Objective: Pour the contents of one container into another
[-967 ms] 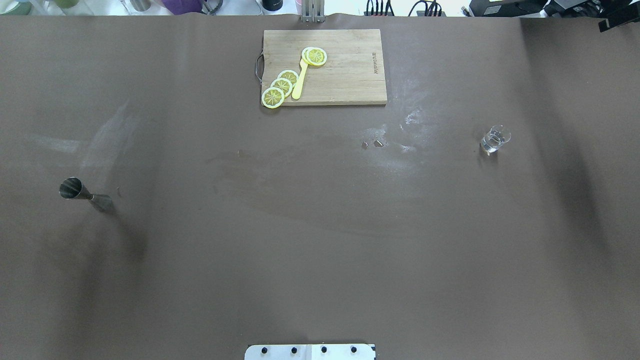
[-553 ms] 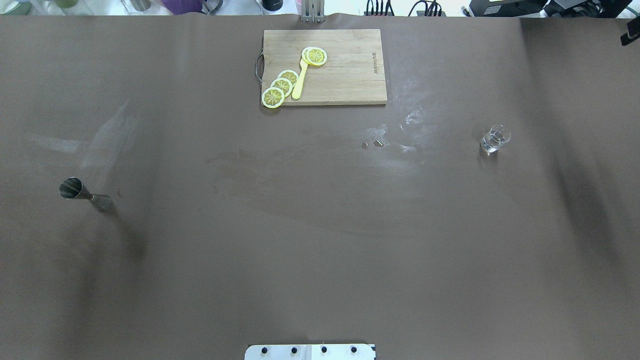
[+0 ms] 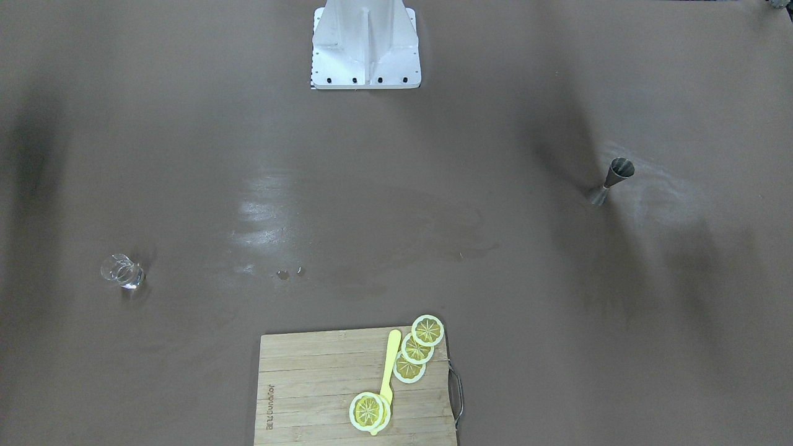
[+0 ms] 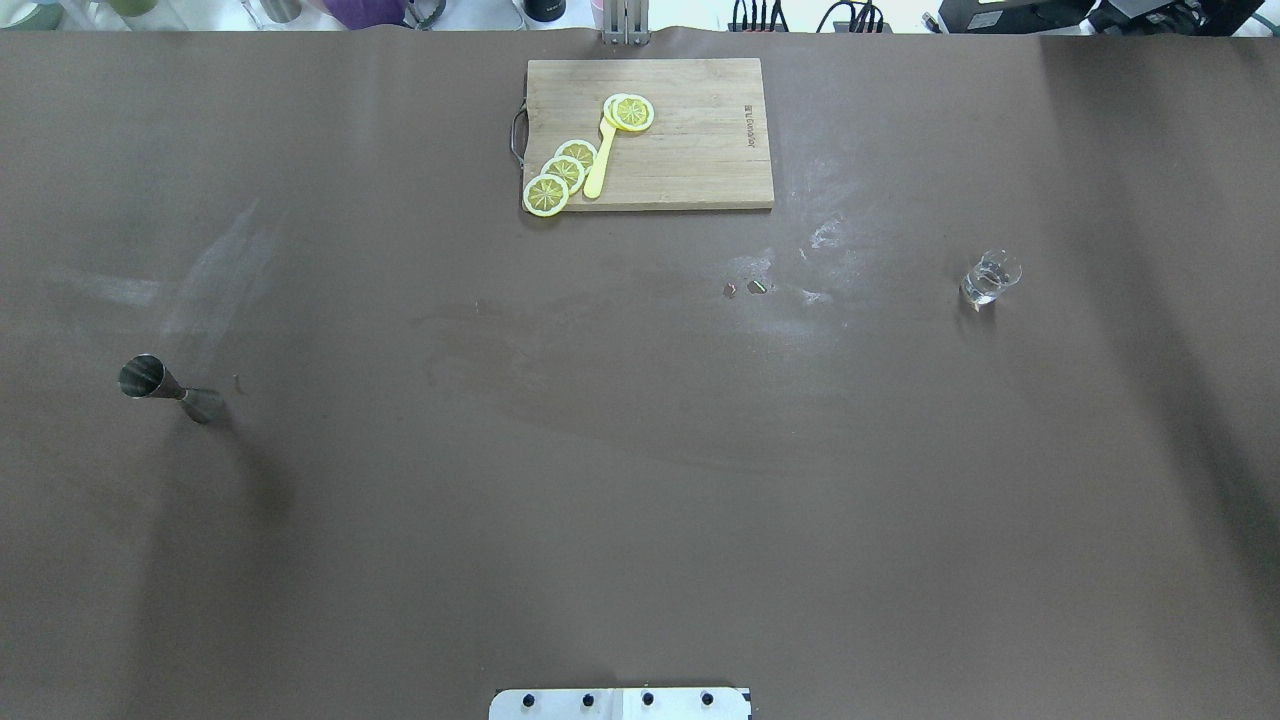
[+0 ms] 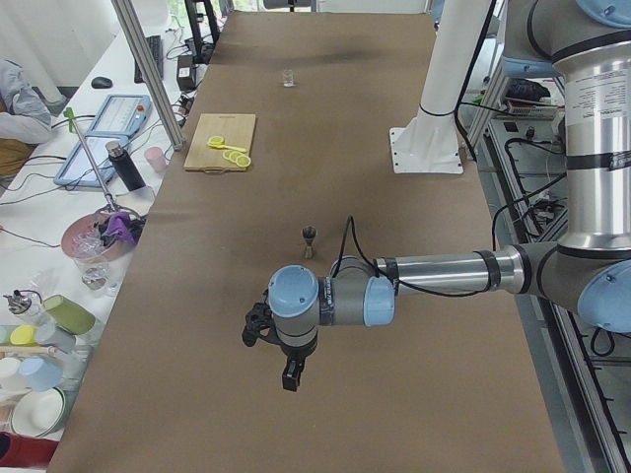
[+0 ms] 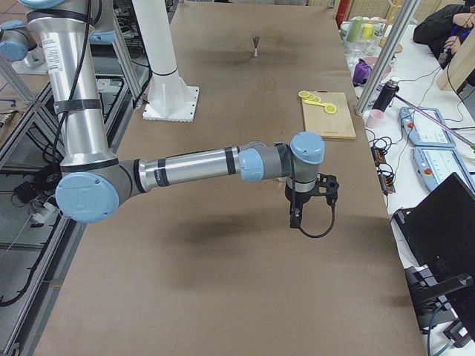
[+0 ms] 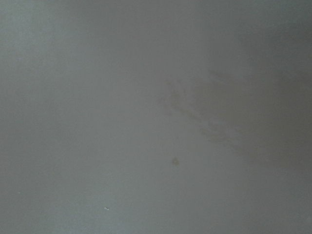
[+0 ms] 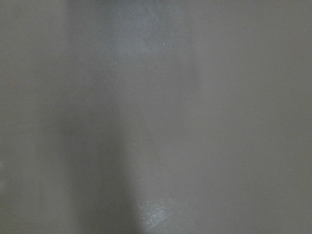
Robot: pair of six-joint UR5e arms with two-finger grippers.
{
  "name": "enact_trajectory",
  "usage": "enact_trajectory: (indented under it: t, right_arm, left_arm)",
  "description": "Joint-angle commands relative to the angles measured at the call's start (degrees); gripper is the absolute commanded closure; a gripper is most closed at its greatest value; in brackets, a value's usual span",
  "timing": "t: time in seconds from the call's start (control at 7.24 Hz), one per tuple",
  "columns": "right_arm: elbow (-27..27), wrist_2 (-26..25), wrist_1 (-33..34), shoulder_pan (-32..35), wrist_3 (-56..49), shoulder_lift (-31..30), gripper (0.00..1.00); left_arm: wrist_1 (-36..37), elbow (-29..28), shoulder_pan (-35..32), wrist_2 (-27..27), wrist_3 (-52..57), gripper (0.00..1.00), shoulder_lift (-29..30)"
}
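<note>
A steel double-cone jigger (image 4: 165, 385) stands on the left of the brown table, also seen in the front view (image 3: 610, 181). A small clear glass (image 4: 990, 277) holding a little clear liquid stands at the right (image 3: 122, 271). My left gripper (image 5: 288, 376) shows only in the exterior left view, hanging over the table's end short of the jigger (image 5: 309, 241). I cannot tell whether it is open or shut. My right gripper (image 6: 295, 217) shows only in the exterior right view, and I cannot tell its state either. Both wrist views show only bare table.
A wooden cutting board (image 4: 700, 150) lies at the far middle with several lemon slices (image 4: 563, 172) and a yellow utensil (image 4: 600, 160). Small droplets (image 4: 745, 288) sit near the centre. The robot's base plate (image 4: 620, 704) is at the near edge. Clutter and a person sit beyond the table's far side.
A dark part at the overhead view's upper right corner slid out past the right edge. Jigger, glass and board have not moved.
</note>
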State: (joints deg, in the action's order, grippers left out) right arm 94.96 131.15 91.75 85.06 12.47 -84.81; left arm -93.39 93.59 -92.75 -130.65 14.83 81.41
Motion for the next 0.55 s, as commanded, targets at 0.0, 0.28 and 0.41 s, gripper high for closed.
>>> enact_trajectory:
  t: [0.0,0.28,0.41]
  right_arm:
    - [0.92,-0.37,-0.42,0.81,-6.84,-3.86,0.00]
    - [0.58,-0.11,-0.52,0.81,-6.84,-3.79,0.00]
    - [0.49,-0.02,-0.34,0.81,-6.84,-3.52,0.00]
  left_arm:
    - [1.27,-0.08,-0.24,-0.91,0.03,0.01,-0.29]
    - [5.57,0.54,-0.15,-1.63,0.38,0.01,-0.20]
    - [5.67,0.28,-0.24,-3.72,0.38,0.01,-0.29]
